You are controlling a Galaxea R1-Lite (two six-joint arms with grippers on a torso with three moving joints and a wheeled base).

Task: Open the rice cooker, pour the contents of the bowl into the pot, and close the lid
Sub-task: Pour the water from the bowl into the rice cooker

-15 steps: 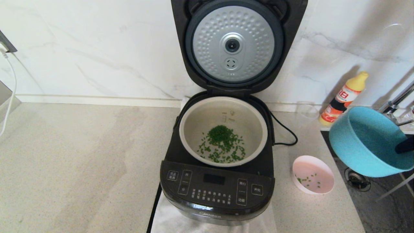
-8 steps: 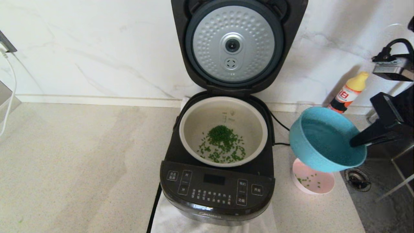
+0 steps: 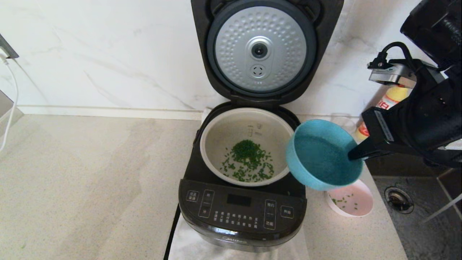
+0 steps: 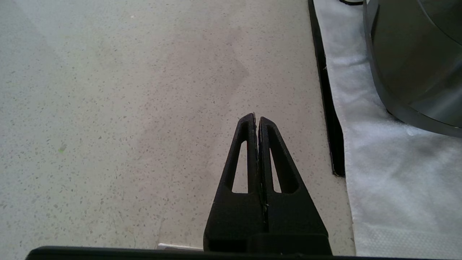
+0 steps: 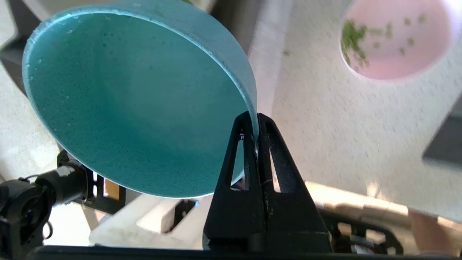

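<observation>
The black rice cooker (image 3: 242, 211) stands open, its lid (image 3: 261, 50) upright with the dimpled silver plate facing me. Green bits lie in a heap in the pale pot (image 3: 216, 144). A blue bowl (image 3: 321, 159) holding clear water hangs in the air at the pot's right rim, tilted a little. My right gripper (image 3: 352, 156) is shut on the bowl's right edge; in the right wrist view the gripper (image 5: 255, 121) pinches the rim of the blue bowl (image 5: 133, 97). My left gripper (image 4: 256, 118) is shut and empty, low over the counter to the left of the rice cooker (image 4: 415, 61).
A small pink bowl (image 3: 355, 206) with a few green bits sits on the counter right of the cooker, partly under the blue bowl. A yellow-capped bottle (image 3: 386, 103) stands by the wall. A sink (image 3: 418, 216) lies at the right. The power cord (image 3: 319, 146) runs behind the cooker.
My right arm has carried the blue bowl leftward from over the sink to the pot's right rim. The cooker, the pink bowl and the left gripper have stayed put.
</observation>
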